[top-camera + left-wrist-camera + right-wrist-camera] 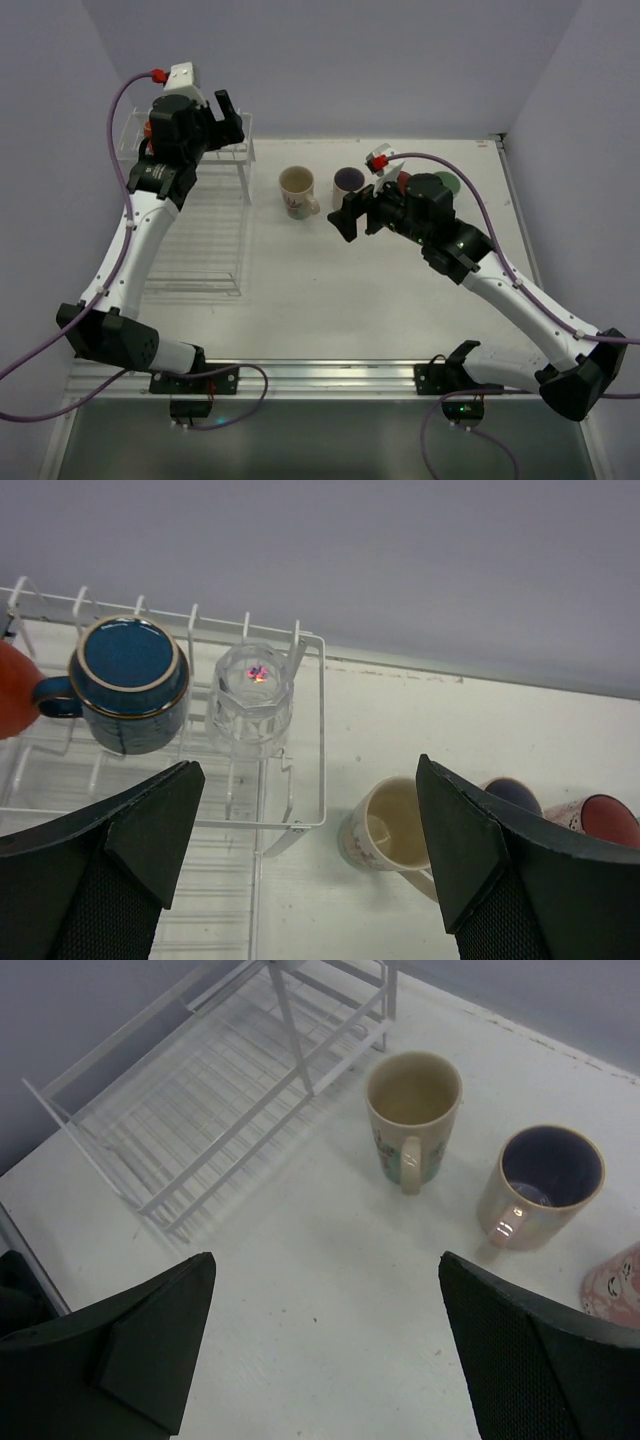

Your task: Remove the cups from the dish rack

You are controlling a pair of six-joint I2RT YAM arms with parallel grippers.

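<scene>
The dish rack [200,235] stands at the far left. In the left wrist view its upper shelf [320,730] holds a dark blue mug [130,680], a clear glass [252,690] and an orange mug [12,690] at the frame's edge. My left gripper [228,108] hovers over that shelf, open and empty [310,850]. On the table stand the cream mug [297,188], the purple-inside mug [348,180] and the pink mug [600,820]. The green mug [447,183] is partly hidden behind my right arm. My right gripper [347,218] is open and empty [325,1350], just in front of the purple-inside mug [545,1180].
The rack's long lower tray [200,1100] holds nothing that shows. The cream mug [412,1110] stands close to the rack's right legs. Walls close the table in on the left, back and right.
</scene>
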